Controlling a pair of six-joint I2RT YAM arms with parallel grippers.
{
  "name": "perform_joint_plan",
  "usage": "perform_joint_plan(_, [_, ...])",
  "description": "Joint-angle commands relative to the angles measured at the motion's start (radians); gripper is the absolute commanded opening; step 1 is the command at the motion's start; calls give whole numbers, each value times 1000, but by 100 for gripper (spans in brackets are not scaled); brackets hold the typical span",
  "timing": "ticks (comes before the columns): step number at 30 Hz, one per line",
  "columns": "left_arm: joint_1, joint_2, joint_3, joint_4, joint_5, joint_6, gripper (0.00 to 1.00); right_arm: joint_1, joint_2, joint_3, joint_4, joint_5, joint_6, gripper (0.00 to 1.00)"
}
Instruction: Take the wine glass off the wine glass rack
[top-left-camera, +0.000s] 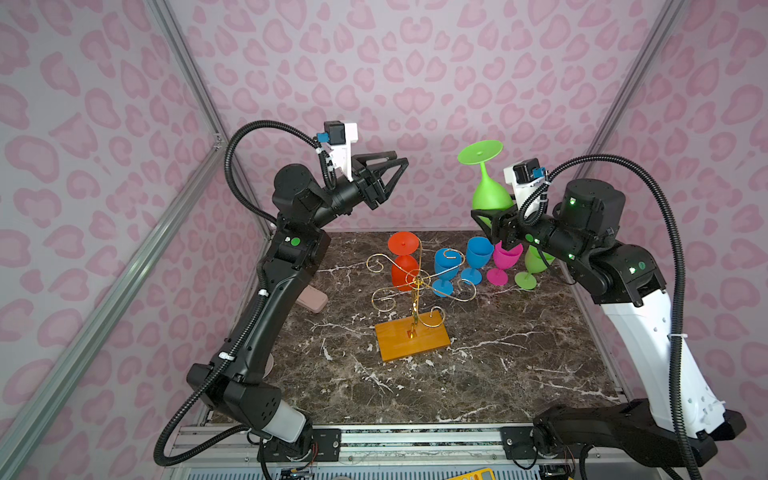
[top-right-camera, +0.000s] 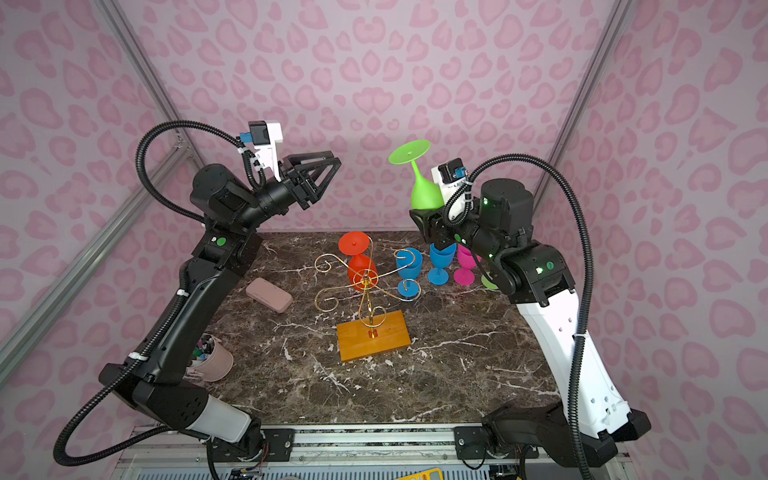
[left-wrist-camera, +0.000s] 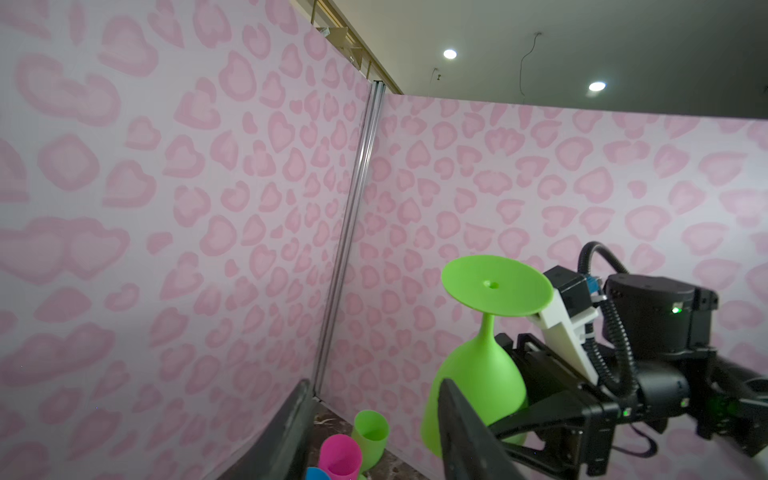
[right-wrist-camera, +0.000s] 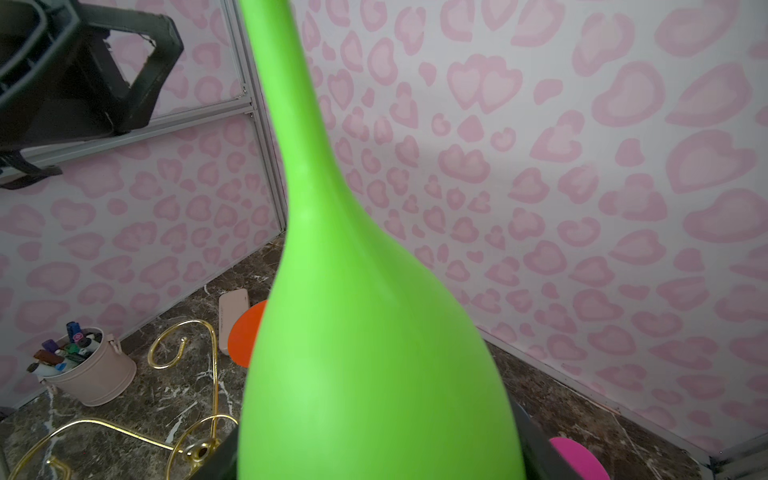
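An upside-down green wine glass (top-left-camera: 490, 195) (top-right-camera: 424, 194) (left-wrist-camera: 478, 374) hangs high above the table's back right. My right gripper (top-left-camera: 492, 212) (top-right-camera: 426, 214) is shut on its bowl, which fills the right wrist view (right-wrist-camera: 374, 332). The gold wire wine glass rack (top-left-camera: 415, 282) (top-right-camera: 365, 280) stands mid-table on its orange-brown base (top-left-camera: 411, 338). A red wine glass (top-left-camera: 403, 264) (top-right-camera: 360, 259) hangs upside down on a rear arm. My left gripper (top-left-camera: 399, 160) (top-right-camera: 334, 160) (left-wrist-camera: 376, 386) is raised at the back left, open and empty, apart from the green glass.
Two blue glasses (top-left-camera: 446, 266) (top-left-camera: 478, 253), a pink glass (top-left-camera: 505, 259) and a green glass (top-left-camera: 536, 266) stand upright behind the rack on the marble table (top-left-camera: 498, 353). A pink case (top-right-camera: 269, 294) and a beige pen bucket (top-right-camera: 212, 357) sit at the left.
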Motion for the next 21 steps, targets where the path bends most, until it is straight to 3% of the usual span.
perform_joint_plan(1, [-26,-56,-116,168,-9,393,49,-1,13,16,-25,-49,11,46])
perform_joint_plan(4, [-52,-70,-153,150,-4,608,48,0,37,37,-43,-69,11,45])
perform_joint_plan(11, [-59,-33,-123,164,49,804,45,17,77,64,-81,-126,16,40])
perform_joint_plan(21, [-63,-10,-120,172,97,908,40,74,99,60,-103,-127,8,38])
